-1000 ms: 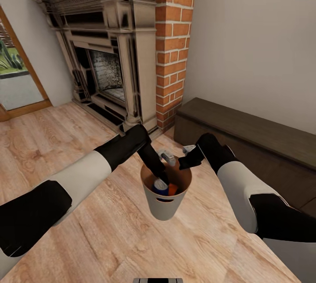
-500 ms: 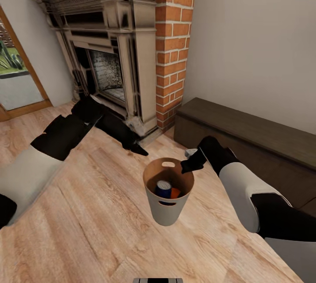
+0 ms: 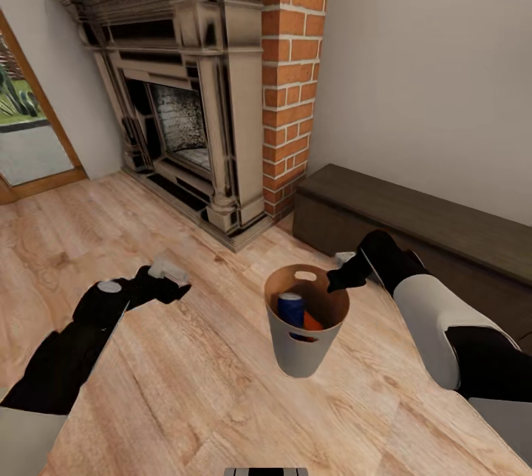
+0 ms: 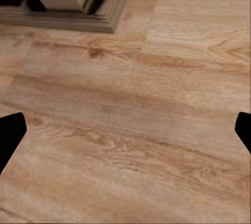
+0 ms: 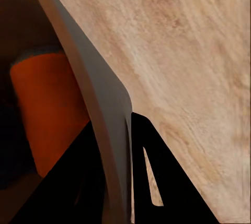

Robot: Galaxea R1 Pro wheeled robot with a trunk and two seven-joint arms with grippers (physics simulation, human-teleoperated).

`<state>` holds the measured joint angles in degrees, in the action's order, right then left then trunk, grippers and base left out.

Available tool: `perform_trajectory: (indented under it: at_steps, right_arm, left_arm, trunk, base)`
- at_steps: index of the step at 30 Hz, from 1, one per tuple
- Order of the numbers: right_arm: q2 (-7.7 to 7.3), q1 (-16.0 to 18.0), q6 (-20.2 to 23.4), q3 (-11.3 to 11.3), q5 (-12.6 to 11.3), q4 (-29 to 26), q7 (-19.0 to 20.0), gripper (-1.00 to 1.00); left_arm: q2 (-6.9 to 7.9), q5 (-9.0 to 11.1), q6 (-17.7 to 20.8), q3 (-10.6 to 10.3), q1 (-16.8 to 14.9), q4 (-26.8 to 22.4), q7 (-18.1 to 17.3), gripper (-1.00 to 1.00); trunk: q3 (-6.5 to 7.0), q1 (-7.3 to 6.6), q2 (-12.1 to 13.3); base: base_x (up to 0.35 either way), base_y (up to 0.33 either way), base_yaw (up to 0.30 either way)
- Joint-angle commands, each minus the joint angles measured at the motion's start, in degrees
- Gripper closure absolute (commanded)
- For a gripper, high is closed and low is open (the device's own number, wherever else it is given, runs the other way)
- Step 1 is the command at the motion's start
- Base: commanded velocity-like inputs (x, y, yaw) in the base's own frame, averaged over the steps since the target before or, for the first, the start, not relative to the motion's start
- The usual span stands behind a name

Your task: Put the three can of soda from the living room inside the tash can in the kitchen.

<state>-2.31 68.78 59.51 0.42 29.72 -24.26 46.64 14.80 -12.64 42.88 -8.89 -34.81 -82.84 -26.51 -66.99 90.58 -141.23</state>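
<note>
The small tapered grey pail with tan-brown inside stands on the wooden floor near the brick fireplace, with a blue drink can and an orange drink can showing inside; a third can I cannot make out. The right tool pinches the pail's rim wall between its fingers, while the left tool hovers spread and empty over bare floor. The loading looks finished or nearly so, and next the pail likely needs lifting upright by that rim and carrying toward the kitchen.

The left gripper hangs low with its jaws spread wide, while the right gripper is clamped on the tash can rim.
</note>
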Motion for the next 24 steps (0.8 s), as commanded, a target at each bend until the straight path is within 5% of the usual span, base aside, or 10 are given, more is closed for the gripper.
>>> perform_trajectory:
  at_steps: [1,4,7,14,24]
  right_arm:
    - [-1.71,0.0,0.5,-0.1,-1.2,0.0,1.0,1.00]
    - [-4.87,-0.1,0.5,-0.1,-1.2,0.0,2.1,1.00]
    - [-6.77,-0.2,0.5,-0.1,-1.2,-0.1,2.6,1.00]
    - [-7.51,-0.3,0.5,-0.1,-1.1,-0.7,2.6,1.00]
    - [-7.43,-0.5,0.5,-0.1,-1.1,-0.8,2.3,1.00]
  left_arm:
    - [-2.80,0.1,-8.0,4.5,6.0,0.5,7.0,-1.00]
    - [-5.91,0.5,-19.2,9.8,13.7,2.9,14.0,-1.00]
    - [-7.51,1.2,-24.8,12.3,17.8,4.9,17.2,-1.00]
    - [-8.47,2.8,-27.8,13.4,22.7,6.2,18.6,-1.00]
    - [-8.56,3.1,-28.2,13.4,23.3,6.9,18.8,-1.00]
  trunk:
    - [0.01,-0.01,0.0]
    - [0.01,-0.01,0.0]
    - [0.01,-0.01,0.0]
    - [0.01,-0.01,0.0]
    - [-1.77,1.19,-2.1]
  base:
    - [0.000,0.000,0.000]
    - [0.000,0.000,0.000]
    - [0.000,0.000,0.000]
    - [0.000,0.000,0.000]
    - [0.000,0.000,0.000]
